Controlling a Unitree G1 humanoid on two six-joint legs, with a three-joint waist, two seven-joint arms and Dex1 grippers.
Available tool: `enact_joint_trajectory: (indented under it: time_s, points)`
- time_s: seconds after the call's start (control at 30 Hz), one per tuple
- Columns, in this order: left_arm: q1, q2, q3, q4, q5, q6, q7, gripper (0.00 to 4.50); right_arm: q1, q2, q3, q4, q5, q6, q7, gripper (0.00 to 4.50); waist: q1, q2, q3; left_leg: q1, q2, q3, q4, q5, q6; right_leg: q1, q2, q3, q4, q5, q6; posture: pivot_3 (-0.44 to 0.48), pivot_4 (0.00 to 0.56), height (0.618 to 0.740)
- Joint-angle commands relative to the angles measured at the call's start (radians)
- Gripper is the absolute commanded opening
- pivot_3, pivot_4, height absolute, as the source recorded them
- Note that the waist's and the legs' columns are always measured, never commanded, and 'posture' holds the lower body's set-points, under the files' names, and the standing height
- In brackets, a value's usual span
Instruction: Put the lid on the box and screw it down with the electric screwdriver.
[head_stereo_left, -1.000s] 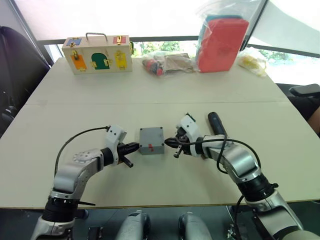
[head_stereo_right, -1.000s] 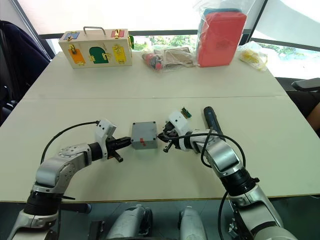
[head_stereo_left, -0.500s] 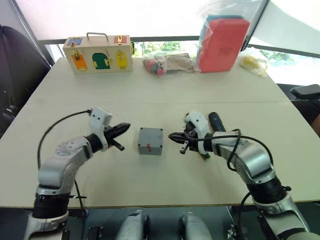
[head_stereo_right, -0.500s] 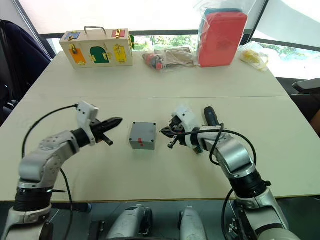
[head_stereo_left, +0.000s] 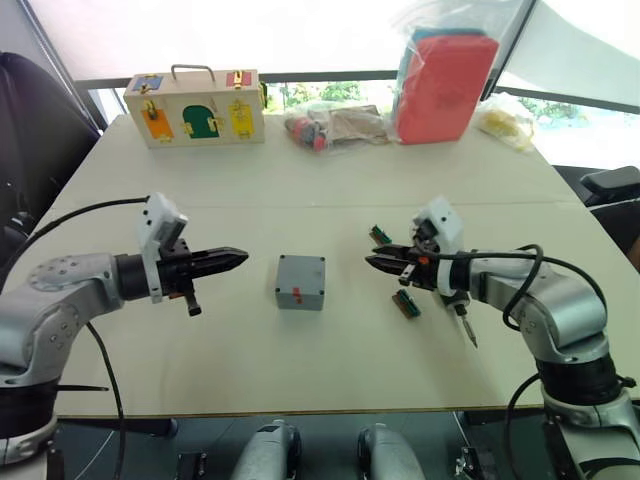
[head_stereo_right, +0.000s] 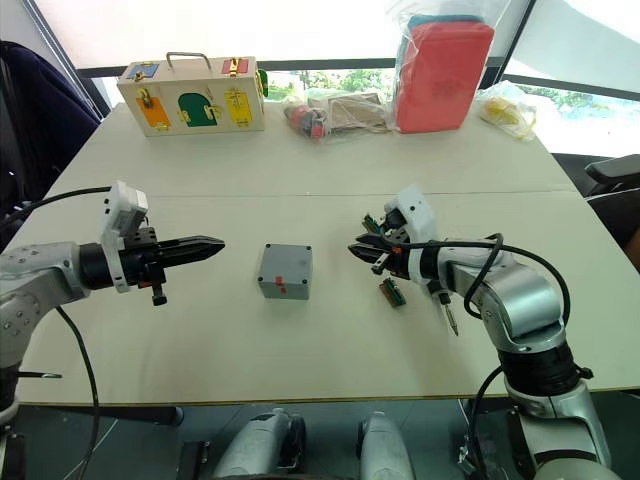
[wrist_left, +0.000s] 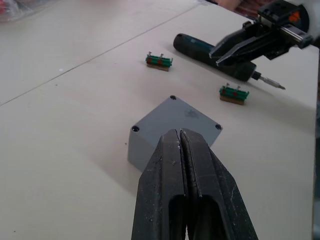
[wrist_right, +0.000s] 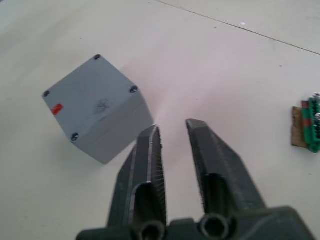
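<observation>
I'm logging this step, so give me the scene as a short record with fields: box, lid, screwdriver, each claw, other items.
box: grey box, mid-table between the claws, untouched
lid: on the box, four corner holes showing
screwdriver: lying on the table beside the right arm, not held
left claw: shut, empty, pointing at the box, apart from it
right claw: slightly open, empty, pointing at the box, apart from it
other items: two green blocks; wooden case and bags at the far edge
</observation>
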Motion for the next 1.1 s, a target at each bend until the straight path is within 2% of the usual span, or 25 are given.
enact_joint_trajectory:
  time_s: [0.03, 0.1, 0.2, 0.47, 0.8, 1.1]
  points:
    - [-0.048, 0.0, -0.041, -0.012, 0.008, -0.043, -0.017, 0.0, -0.021, -0.012, -0.02, 0.005, -0.014, -0.05, -0.014, 2.62, 0.003, 0.0, 0.0, 0.0, 0.0, 0.0, 0.0, 0.0, 0.0, 0.0, 0.0, 0.0, 0.0, 0.0, 0.0, 0.0, 0.15, 0.74]
    - [-0.063, -0.004, -0.073, 0.001, 0.027, -0.062, -0.02, 0.0, -0.023, -0.011, -0.013, 0.033, -0.035, -0.078, -0.028, 3.51, 0.002, 0.0, 0.0, 0.0, 0.0, 0.0, 0.0, 0.0, 0.0, 0.001, 0.0, 0.0, -0.001, 0.0, 0.0, 0.0, 0.15, 0.74]
    - [-0.07, -0.003, -0.11, 0.011, 0.05, -0.085, -0.032, 0.0, -0.024, -0.005, -0.01, 0.061, -0.051, -0.098, -0.044, 4.46, 0.001, 0.0, 0.0, 0.0, 0.0, 0.0, 0.0, 0.0, 0.0, 0.0, 0.001, 0.0, -0.001, 0.0, 0.0, 0.0, 0.15, 0.74]
    - [-0.043, 0.005, -0.146, -0.027, 0.071, -0.112, -0.049, 0.0, 0.001, 0.003, -0.018, 0.045, -0.036, -0.082, -0.06, 4.46, 0.0, 0.0, 0.0, -0.001, 0.0, 0.0, 0.0, 0.0, 0.0, 0.0, 0.001, 0.0, -0.001, 0.001, 0.001, 0.0, 0.15, 0.74]
    - [-0.097, -0.018, -0.175, 0.024, 0.065, -0.123, -0.087, 0.0, 0.021, 0.012, -0.049, 0.0, 0.01, -0.029, -0.089, 4.46, 0.003, 0.0, 0.0, -0.001, 0.0, 0.0, 0.0, 0.0, 0.0, 0.001, 0.001, 0.0, -0.001, 0.001, 0.002, 0.0, 0.15, 0.74]
    - [-0.087, 0.006, -0.129, -0.039, 0.004, -0.075, -0.082, 0.0, 0.014, 0.025, -0.078, 0.037, 0.025, -0.036, -0.108, 4.46, 0.001, 0.0, 0.001, -0.001, 0.0, 0.0, 0.0, 0.0, 0.001, 0.001, 0.004, 0.0, -0.001, 0.002, 0.003, 0.0, 0.15, 0.74]
